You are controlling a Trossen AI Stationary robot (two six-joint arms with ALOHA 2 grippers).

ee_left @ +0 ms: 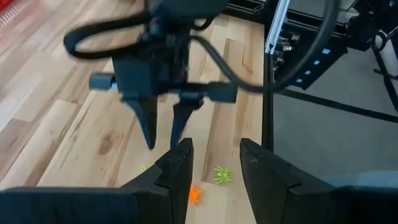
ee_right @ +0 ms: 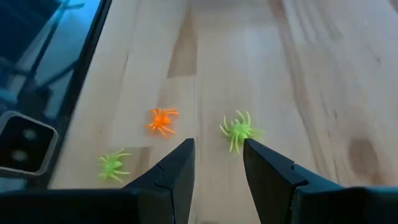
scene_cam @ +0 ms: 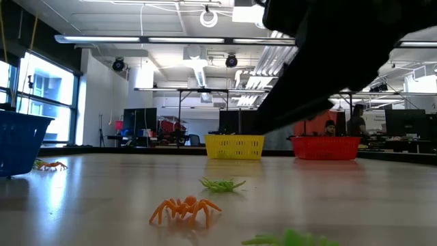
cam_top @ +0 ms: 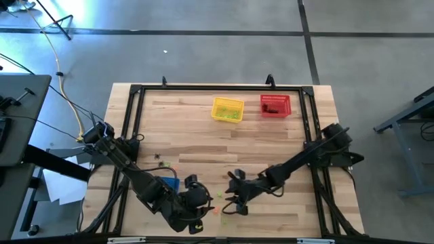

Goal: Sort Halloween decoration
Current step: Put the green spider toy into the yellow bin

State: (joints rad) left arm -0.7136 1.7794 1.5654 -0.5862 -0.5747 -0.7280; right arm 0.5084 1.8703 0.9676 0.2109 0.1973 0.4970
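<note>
Spiders (ee_right: 238,130) beneath right fingers (ee_right: 177,163), wrist view

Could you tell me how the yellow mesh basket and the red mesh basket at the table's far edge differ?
The yellow mesh basket holds light green trinkets; the red mesh basket holds dark ones. The yellow one sits skewed and nearer the table's middle, the red one square and nearer the right corner. Both stand upright, alike in size.

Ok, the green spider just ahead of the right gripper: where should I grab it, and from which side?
Probably straight down from above, closing on the green spider's raised middle body, not its thin legs splayed flat on the table. The right gripper is open, empty and nearly over it. Nothing touches it; the orange spider lies apart, so the fingers should have room.
</note>
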